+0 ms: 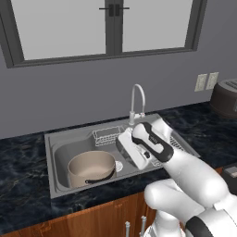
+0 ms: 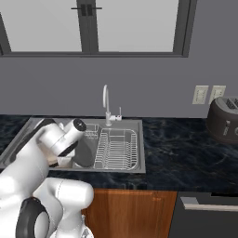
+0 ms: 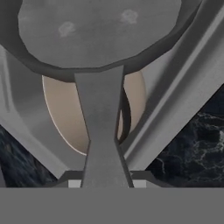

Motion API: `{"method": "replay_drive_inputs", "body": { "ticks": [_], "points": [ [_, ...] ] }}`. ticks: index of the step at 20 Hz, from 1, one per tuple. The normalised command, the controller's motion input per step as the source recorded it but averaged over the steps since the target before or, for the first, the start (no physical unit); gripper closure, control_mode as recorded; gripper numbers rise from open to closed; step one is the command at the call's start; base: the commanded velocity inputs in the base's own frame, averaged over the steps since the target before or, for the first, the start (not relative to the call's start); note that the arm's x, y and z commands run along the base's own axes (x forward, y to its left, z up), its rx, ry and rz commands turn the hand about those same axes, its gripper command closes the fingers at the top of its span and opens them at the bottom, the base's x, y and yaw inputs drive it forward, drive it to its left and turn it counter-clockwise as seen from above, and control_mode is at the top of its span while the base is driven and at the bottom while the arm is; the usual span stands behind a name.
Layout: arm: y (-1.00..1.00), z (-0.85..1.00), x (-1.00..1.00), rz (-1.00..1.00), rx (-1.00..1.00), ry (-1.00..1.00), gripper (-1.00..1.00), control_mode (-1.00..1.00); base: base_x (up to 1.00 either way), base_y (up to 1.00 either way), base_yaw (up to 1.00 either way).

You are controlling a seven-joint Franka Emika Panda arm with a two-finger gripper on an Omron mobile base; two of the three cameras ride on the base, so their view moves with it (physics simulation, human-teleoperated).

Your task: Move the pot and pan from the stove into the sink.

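The gripper (image 3: 105, 181) is clamped on the grey pan's handle (image 3: 101, 118), holding the pan (image 3: 96, 30) to the right of the pot (image 1: 91, 167) already in the sink (image 1: 69, 137), apparently for lowering.

The pot (image 1: 91, 167), deep, round and beige with a pale inside and a dark curved handle on its near side, stands upright on the floor of the sink (image 1: 55, 143), a rectangular grey steel basin set in the dark counter. The pan (image 3: 98, 30), shallow, round and grey, hangs to the right of the pot, its long flat handle running back toward the camera.
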Motion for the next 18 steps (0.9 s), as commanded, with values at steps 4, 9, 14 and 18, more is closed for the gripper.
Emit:
{"method": "replay_drive_inputs", "body": {
  "ticks": [4, 9, 14, 18],
  "points": [
    [0.00, -0.38, 0.00, -0.05, 0.00, 0.02, 1.00, -1.00, 0.00, 0.00, 0.00],
    [0.00, -0.21, 0.00, -0.05, 0.00, 0.00, 1.00, -1.00, 0.00, 0.00, 0.00],
    [0.07, 0.06, 0.03, -0.13, 0.00, -0.04, -1.00, -1.00, 0.00, 0.00, 0.00],
    [0.30, 0.54, -0.01, -0.18, 0.00, -0.09, -1.00, -1.00, 0.00, 0.00, 0.00]
  ]
}}
